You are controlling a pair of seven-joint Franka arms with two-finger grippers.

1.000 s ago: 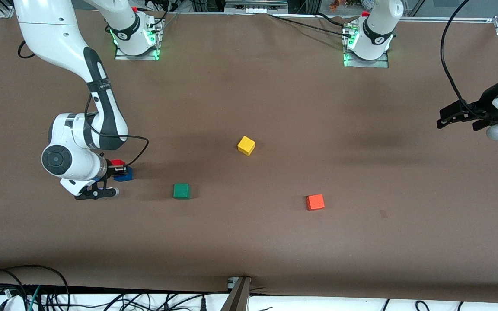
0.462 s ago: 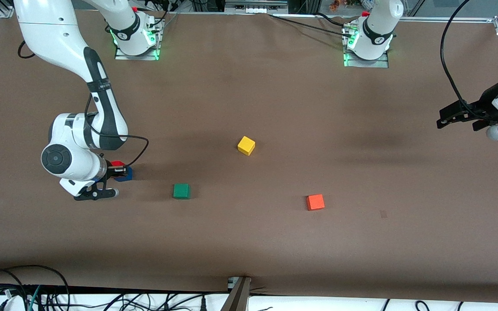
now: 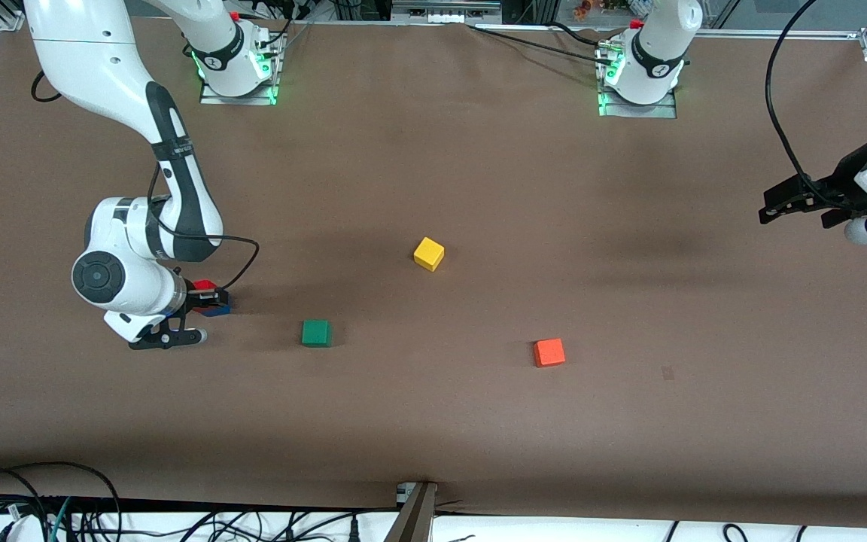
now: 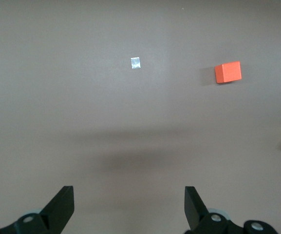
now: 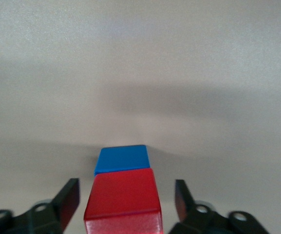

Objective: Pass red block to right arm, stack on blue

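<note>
red block [image 5: 123,197] on blue [image 5: 121,158] between spread right gripper [image 5: 123,202] fingers; green cube [image 3: 316,333] nearby; left gripper [image 4: 125,207] wide, idle.

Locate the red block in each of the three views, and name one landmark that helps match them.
Front view: red block at the right gripper, above the blue block, toward the right arm's end of the table.
Left wrist view: not in it.
Right wrist view: red block between the open fingers.
Shared landmark: the blue block.

Even overhead light, soft shadows on the table [image 3: 433,421]; right wrist view blurred.
</note>
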